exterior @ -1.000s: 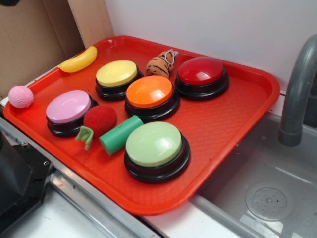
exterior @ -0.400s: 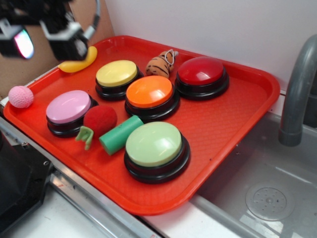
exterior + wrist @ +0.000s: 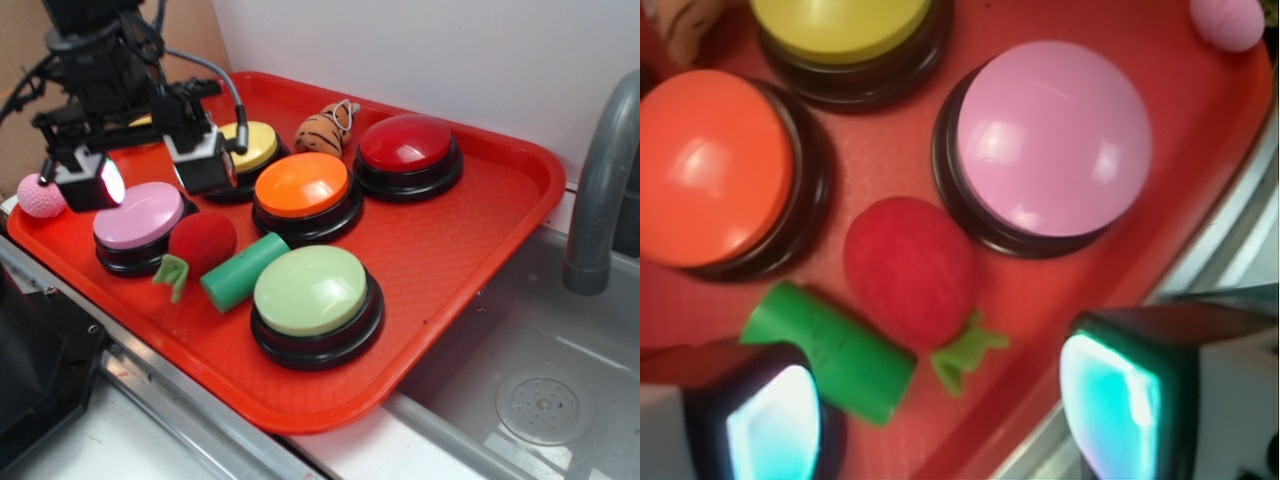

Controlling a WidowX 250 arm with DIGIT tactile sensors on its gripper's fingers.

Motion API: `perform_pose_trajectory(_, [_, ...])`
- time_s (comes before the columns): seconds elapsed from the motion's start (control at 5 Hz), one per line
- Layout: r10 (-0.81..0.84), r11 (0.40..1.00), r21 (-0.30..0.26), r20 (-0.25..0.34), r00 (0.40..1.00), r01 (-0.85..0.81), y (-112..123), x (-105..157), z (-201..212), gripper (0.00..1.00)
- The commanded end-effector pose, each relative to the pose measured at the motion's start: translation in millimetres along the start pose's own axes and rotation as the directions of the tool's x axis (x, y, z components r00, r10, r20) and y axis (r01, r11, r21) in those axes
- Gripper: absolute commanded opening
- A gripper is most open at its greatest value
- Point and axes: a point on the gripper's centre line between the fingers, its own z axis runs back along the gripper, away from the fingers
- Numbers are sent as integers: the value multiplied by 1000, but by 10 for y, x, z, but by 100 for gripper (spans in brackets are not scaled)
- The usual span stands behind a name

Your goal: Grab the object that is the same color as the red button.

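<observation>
Green button: nearest the front edge of the red tray, pale green dome on a black base.
Green cylinder: lying on its side just left of the green button, one end close against the red toy fruit.
Red toy fruit: on the tray between the pink button and the green cylinder, its light green leafy stem pointing toward the tray's front edge; nothing grips it. In the wrist view it lies between and ahead of the two fingers.
Pink button: just left of the fruit, partly under the gripper.
Gripper: hovering above the pink button and the yellow button, fingers spread wide, nothing between them.
Pink ball: at the tray's left rim.
Orange button: mid-tray, behind the cylinder.
Yellow button: behind the pink one, partly hidden by the gripper.
Red button: far side, right of a striped plush toy.
Faucet: at the right, over a sink.
</observation>
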Motion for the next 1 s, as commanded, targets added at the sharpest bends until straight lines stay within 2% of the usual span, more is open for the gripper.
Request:
perform_pose_trajectory(0.0, [151, 988, -19, 81, 985, -150, 42, 121, -308, 100])
perform_pose_trajectory(0.2, [185, 983, -21, 78, 980, -183, 69, 134, -405, 100])
perform_pose_trajectory(0.4, [200, 977, -91, 71, 977, -193, 110, 140, -436, 100])
perform_pose_trajectory(0.6, [210, 971, -130, 62, 976, -200, 104, 119, -448, 91])
perform_pose_trajectory(0.8, [229, 952, -213, 21, 973, -219, 121, 118, -504, 0])
